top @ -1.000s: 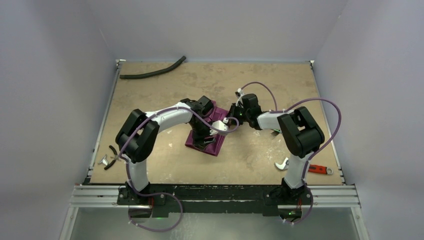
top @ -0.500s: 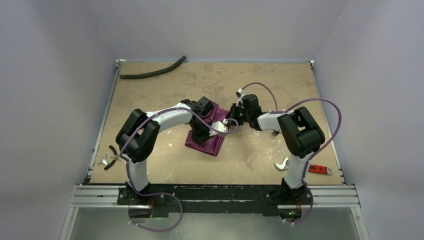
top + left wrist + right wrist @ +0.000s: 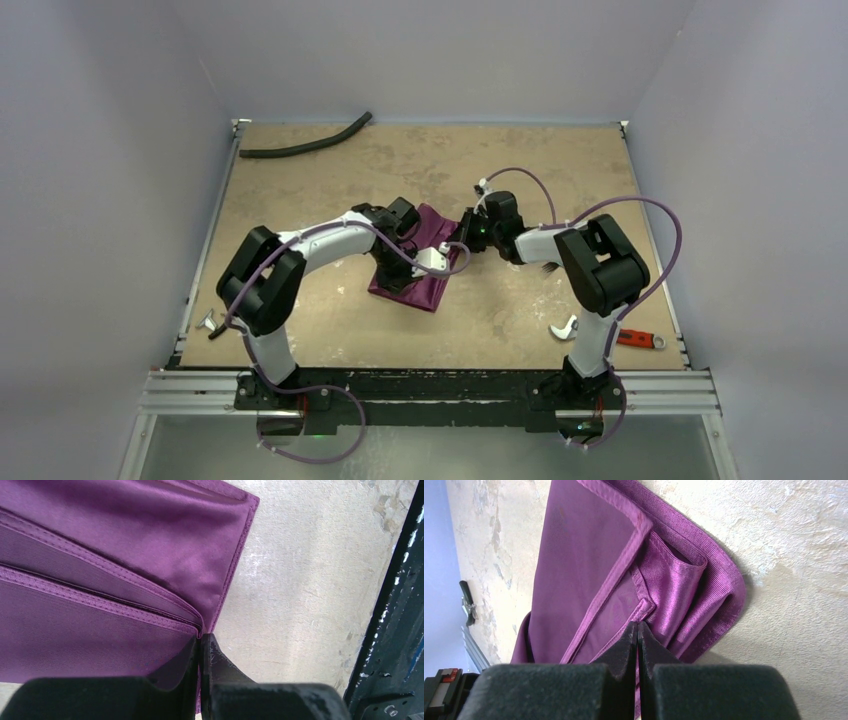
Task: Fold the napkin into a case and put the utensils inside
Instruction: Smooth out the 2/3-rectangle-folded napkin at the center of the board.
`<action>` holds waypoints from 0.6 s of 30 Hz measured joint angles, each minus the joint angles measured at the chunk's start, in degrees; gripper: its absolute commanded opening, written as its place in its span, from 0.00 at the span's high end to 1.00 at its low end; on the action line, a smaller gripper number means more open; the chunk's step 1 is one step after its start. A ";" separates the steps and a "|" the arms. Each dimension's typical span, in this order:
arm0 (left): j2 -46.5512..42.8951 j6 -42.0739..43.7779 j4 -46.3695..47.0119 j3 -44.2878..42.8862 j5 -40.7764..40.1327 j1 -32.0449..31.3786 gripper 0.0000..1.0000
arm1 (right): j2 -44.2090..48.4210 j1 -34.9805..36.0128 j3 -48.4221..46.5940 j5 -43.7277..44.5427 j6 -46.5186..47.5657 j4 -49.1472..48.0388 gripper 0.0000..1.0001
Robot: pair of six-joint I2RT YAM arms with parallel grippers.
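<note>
Napkin (image 3: pixel 418 272) lies near the middle of the table (image 3: pixel 500 310), between the two arms, already doubled over into a stack of several layers rather than spread out as a flat square. In the left wrist view the hemmed edges run side by side and meet at one corner. The left end effector (image 3: pixel 201 647) is closed right on that corner, with cloth pinched between its fingers. On the side facing the right arm the bundle is looser: a rounded roll of fabric with a shiny inner pleat bulging out. The right end effector (image 3: pixel 637 630) is clamped on a hem there, purple showing under its tips. I'd say the folding is well under way but not finished; it looks more like a lopsided packet than a tidy rectangular case and wants at least one more tuck. The utensils I cannot pick out anywhere, and nothing pokes out of the folds, so loading them seems all to come. At the edges sit a black hose (image 3: pixel 305 140) along the far side and a red-handled tool (image 3: pixel 637 338) near the right arm's base
</note>
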State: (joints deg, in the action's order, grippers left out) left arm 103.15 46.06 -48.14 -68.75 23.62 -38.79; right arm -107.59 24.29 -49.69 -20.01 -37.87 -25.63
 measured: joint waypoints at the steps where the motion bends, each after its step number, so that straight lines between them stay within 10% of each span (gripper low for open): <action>1: -0.17 0.00 -0.02 0.44 0.00 -0.02 1.00 | 0.00 0.00 0.09 0.02 -0.15 -0.22 1.00; 9: -0.70 -0.07 1.01 3.15 -0.02 -0.68 1.00 | 0.00 0.00 0.35 0.15 -0.76 -0.70 0.99; 18: -0.42 -1.07 4.07 4.52 -1.11 -0.74 1.00 | 5.38 0.00 0.46 2.89 0.37 7.54 0.64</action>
State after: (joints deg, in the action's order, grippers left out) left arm 102.74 44.99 -44.07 -64.23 22.50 -39.53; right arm -102.21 24.29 -49.23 -17.12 -37.50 -18.09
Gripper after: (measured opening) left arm 0.012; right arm 0.324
